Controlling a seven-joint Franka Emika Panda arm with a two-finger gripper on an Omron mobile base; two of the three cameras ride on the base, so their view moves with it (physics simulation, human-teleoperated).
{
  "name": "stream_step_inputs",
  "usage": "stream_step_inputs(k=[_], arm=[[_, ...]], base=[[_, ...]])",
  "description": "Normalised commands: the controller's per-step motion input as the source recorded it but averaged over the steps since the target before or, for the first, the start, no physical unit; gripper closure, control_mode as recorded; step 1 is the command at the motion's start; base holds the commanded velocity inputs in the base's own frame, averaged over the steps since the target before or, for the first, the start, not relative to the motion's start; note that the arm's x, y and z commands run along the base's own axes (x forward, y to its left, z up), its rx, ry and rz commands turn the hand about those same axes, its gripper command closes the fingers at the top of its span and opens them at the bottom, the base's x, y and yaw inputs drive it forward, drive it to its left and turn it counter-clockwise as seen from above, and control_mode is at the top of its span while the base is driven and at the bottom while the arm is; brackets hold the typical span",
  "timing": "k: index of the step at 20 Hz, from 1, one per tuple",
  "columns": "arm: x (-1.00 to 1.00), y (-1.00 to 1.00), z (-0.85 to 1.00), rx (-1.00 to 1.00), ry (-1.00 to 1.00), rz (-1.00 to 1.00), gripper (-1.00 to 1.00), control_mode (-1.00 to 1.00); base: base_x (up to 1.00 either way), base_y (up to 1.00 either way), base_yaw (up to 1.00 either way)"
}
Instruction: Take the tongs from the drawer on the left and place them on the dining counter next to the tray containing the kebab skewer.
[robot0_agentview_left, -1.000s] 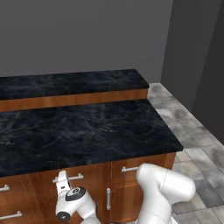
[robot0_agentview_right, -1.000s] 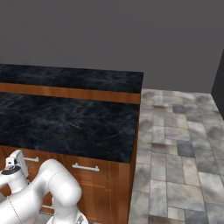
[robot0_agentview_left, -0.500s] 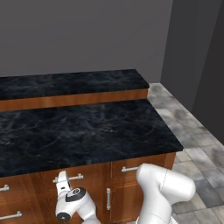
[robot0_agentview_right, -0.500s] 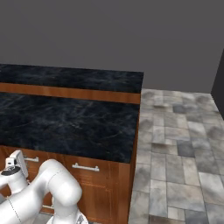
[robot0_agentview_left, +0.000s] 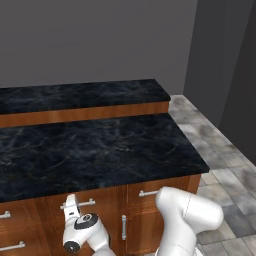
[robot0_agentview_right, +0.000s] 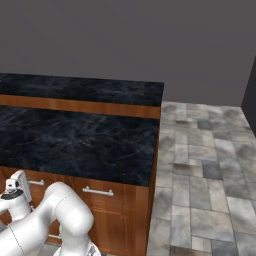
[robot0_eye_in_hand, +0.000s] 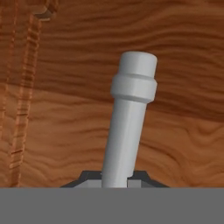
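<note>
In the hand view my gripper (robot0_eye_in_hand: 114, 178) is shut on the drawer's silver bar handle (robot0_eye_in_hand: 129, 113), which runs up from between the dark fingertips (robot0_eye_in_hand: 91, 176) against the reddish-brown drawer front (robot0_eye_in_hand: 175, 65). In the left base view the gripper (robot0_agentview_left: 73, 204) sits low at the handle (robot0_agentview_left: 88, 203) of the closed drawer (robot0_agentview_left: 82, 220), under the black marble dining counter (robot0_agentview_left: 95, 150). The right base view has the gripper (robot0_agentview_right: 21, 182) at the lower left beside the handle (robot0_agentview_right: 36, 183). The tongs are hidden, and the tray and kebab skewer are out of view.
A second drawer with a silver handle (robot0_agentview_left: 147, 192) lies to the right, with a narrow door and its vertical handle (robot0_agentview_left: 123, 227) below. A raised black marble ledge (robot0_agentview_left: 80, 95) runs along the back. Grey stone floor tiles (robot0_agentview_right: 205, 190) spread to the right of the cabinet.
The fingers have closed onto the drawer handle. The arm and the drawer have stayed in place.
</note>
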Motion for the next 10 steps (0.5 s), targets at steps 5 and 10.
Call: stream_step_inputs(k=[5,10], arm=[[-0.67,0.0,-0.12,0.0,0.07,0.0,1.0,-1.0],[-0.98,0.0,-0.2,0.0,0.02,0.0,1.0,-1.0]], base=[[0.0,0.0,0.0],[0.0,0.0,0.0]])
